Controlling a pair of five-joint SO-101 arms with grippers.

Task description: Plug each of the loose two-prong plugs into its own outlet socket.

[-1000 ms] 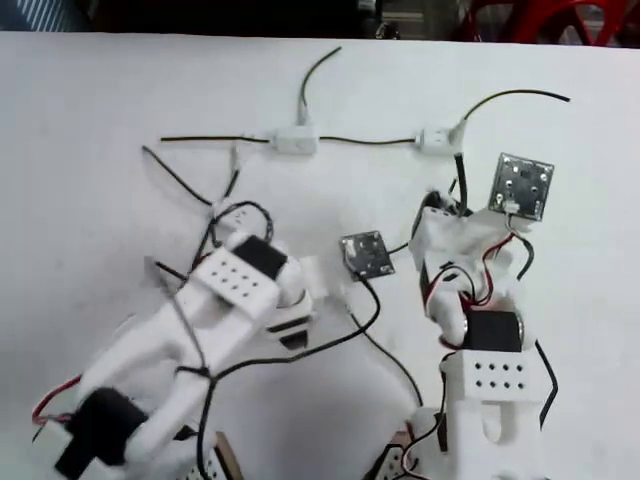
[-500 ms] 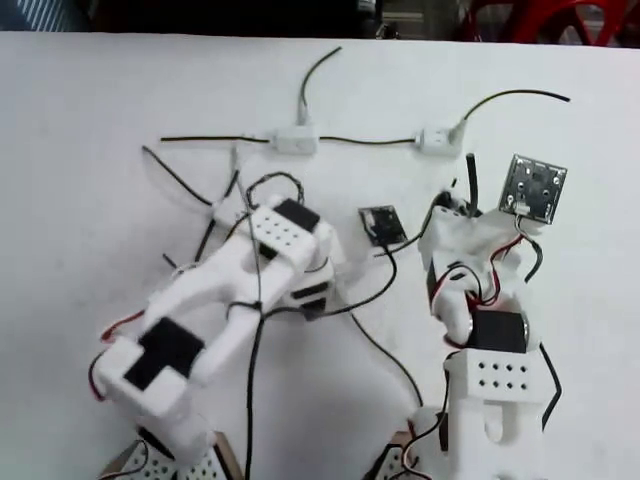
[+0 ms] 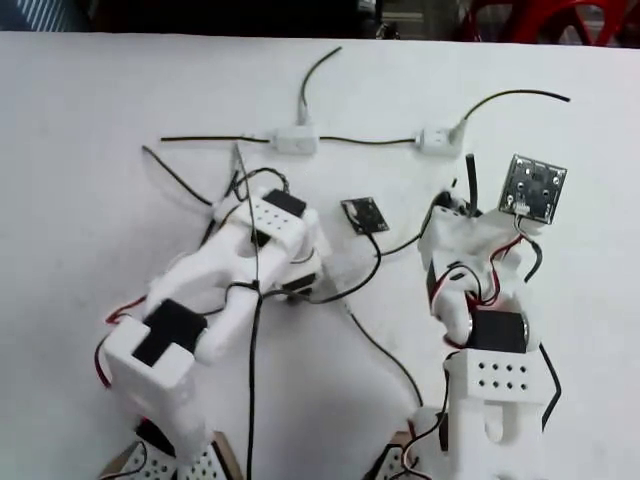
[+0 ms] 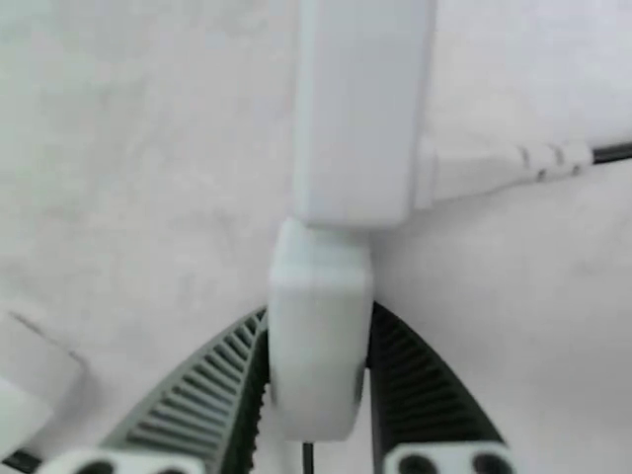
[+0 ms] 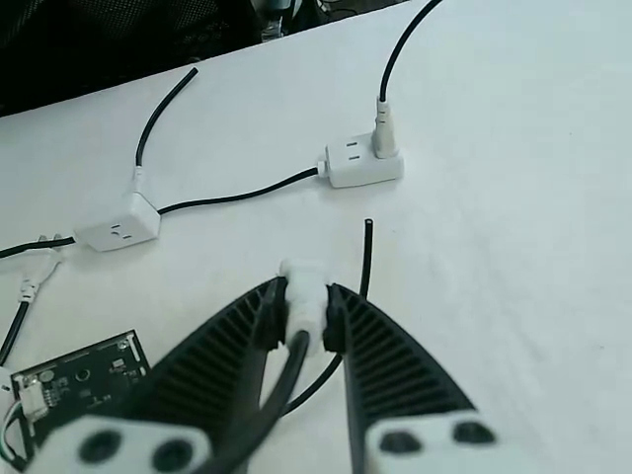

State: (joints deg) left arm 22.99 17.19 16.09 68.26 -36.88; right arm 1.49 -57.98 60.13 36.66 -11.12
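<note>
Moved: the left arm has swung up and in toward the middle of the white surface [image 3: 100, 100] over the past second, and the right arm has hardly shifted.
Left grip: the left arm's fingers [image 4: 227, 385] are clamped on a small white rectangular plug [image 4: 316, 346].
Left target: a larger white plastic block [image 4: 360, 109] sits straight ahead of that plug and touches its front end. Its long axis runs on from the plug's, and its black cord leaves to one side. Whether the plug is seated cannot be told.
Right grip: the right arm's fingers [image 5: 395, 365] are closed on a second white plug with a black cord [image 5: 302, 272].
Right target: a white outlet block with one cord already plugged in [image 5: 360, 163] lies ahead of these fingers, clear of them. Its long axis is crosswise to them and its free slots face up.
Other outlet: a second white outlet block [image 5: 118, 222] lies farther off to the side.
Nearer arm: the right arm is judged closest to the half-filled block, so its next move is forward and down onto the free slots.
</note>
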